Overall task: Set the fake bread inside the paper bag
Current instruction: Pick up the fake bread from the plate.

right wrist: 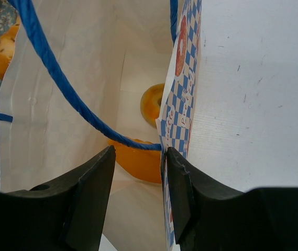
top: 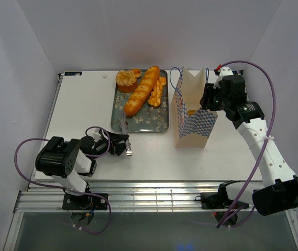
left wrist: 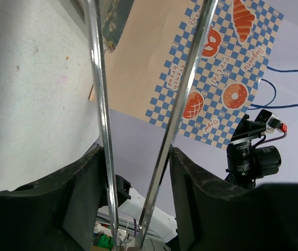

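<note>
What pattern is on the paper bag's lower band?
Blue-and-white checks with orange pastry pictures on the tan paper bag, clearest in the left wrist view.

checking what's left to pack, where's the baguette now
In the top view the baguette lies diagonally on the grey tray, between the cupcake and the twisted stick, left of the paper bag.

The left arm [top: 64, 159] and right arm [top: 261, 149] share black joint housings, white links and looping purple cables [top: 266, 78].
</note>
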